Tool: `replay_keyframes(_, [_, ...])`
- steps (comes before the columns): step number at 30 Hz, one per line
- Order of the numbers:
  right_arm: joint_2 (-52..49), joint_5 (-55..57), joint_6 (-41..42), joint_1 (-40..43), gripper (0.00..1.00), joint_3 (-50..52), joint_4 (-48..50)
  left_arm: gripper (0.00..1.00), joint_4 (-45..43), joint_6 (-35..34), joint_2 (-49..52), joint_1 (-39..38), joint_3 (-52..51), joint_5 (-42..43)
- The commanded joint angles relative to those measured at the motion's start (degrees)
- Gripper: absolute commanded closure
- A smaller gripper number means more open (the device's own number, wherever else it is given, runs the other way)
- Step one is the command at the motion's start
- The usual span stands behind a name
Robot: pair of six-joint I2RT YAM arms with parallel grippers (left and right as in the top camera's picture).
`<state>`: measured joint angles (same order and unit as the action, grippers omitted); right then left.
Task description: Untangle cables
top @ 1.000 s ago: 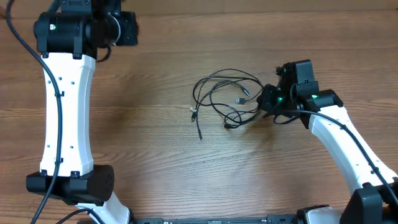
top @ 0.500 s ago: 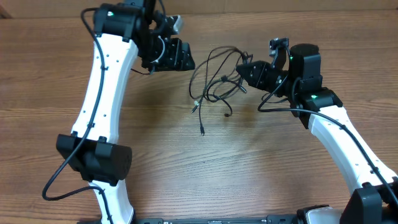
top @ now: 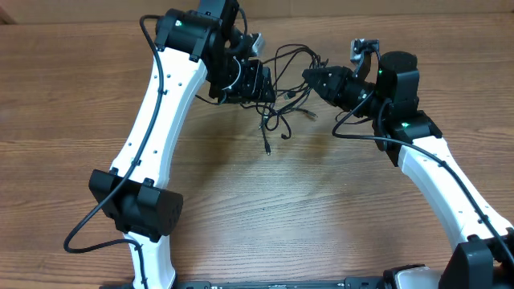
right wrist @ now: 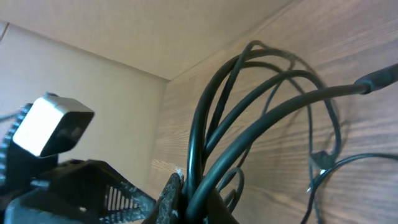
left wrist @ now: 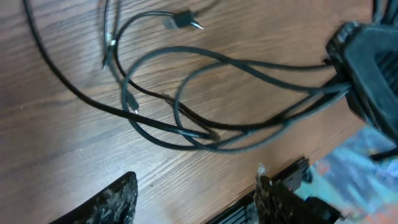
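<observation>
The cables (top: 283,100) are thin black cords in tangled loops at the far middle of the wooden table, with plugs trailing toward me. My right gripper (top: 309,77) is shut on several strands of the cables (right wrist: 214,155) and holds that side lifted. My left gripper (top: 267,83) hovers just left of the bundle, over the loops, and its fingers (left wrist: 196,199) are spread apart with nothing between them. In the left wrist view the cables (left wrist: 186,93) hang in loops above the wood, a plug (left wrist: 185,20) at the top.
The wooden table (top: 241,201) fills the view. The left arm's white link (top: 148,120) crosses the left half, and the right arm (top: 442,177) reaches in from the right. The table's far edge (left wrist: 273,186) and a wall lie just behind the cables.
My left gripper has swung right and now sits over the cable loops. My right gripper has moved slightly left and farther back, pulling the bundle up and dragging the loose plugs back.
</observation>
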<state>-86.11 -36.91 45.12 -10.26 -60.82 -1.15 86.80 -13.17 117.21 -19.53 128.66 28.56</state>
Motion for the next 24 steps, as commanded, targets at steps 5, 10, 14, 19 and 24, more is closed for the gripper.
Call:
replay_keyframes(5, [0.24, 0.48, 10.64, 0.13, 0.96, -0.33, 0.63, 0.3, -3.28, -19.39, 0.57, 0.0, -1.18, -1.92])
replay_keyframes(10, [0.24, 0.09, 12.33, 0.37, 0.96, -0.33, 2.21, 0.31, -6.93, -25.11, 0.57, 0.0, -3.8, -1.49])
replay_keyframes(14, [0.28, -0.31, 12.37, 0.37, 0.96, -0.35, 2.84, 0.32, -9.03, -27.82, 0.57, 0.02, -6.91, -0.04])
replay_keyframes(19, [0.28, -0.35, 12.37, 0.37, 0.96, -0.33, 2.36, 0.36, -11.5, -32.37, 0.57, 0.57, -10.58, -0.42])
replay_keyframes(24, [0.28, -0.79, 12.33, 0.37, 0.96, -0.35, 1.44, 0.38, -15.19, -34.91, 0.57, 1.97, -13.42, -0.48])
